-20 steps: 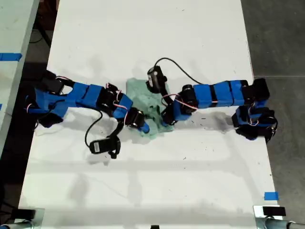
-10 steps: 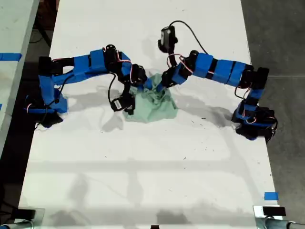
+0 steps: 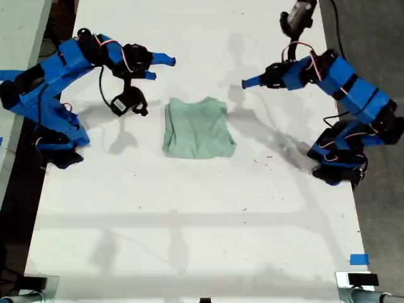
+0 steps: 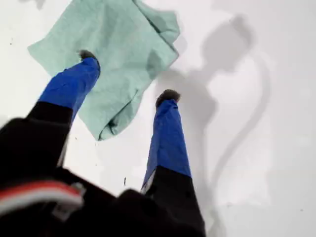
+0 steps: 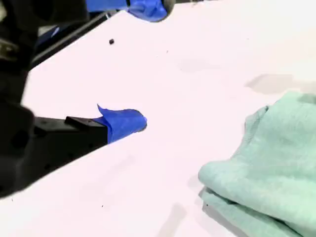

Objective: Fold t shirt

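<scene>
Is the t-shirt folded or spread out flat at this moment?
Folded: the t shirt lies as a compact rectangle on the table, with stacked layers showing at its edge in the second wrist view. Neither gripper touches it.

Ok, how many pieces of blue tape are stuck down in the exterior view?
3: one blue tape piece near the table's lower right corner, two blue tape strips on the neighbouring surface at far left. More may lie outside view.
</scene>
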You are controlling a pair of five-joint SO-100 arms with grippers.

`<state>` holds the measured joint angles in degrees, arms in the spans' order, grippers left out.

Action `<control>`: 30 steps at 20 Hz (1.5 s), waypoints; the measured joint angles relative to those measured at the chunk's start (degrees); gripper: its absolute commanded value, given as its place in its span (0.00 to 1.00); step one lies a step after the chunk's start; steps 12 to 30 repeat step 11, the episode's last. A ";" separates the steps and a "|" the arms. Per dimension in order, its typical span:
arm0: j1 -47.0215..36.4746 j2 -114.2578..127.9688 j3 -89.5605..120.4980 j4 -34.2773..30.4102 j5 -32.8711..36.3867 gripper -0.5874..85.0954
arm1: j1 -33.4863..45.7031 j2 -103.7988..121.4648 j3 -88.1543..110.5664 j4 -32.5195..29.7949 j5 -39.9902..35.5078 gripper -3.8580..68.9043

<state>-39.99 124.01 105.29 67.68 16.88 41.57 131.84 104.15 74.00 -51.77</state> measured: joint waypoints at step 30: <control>16.35 72.60 71.54 -5.71 -18.11 0.20 | -18.28 63.98 59.33 3.78 22.76 0.23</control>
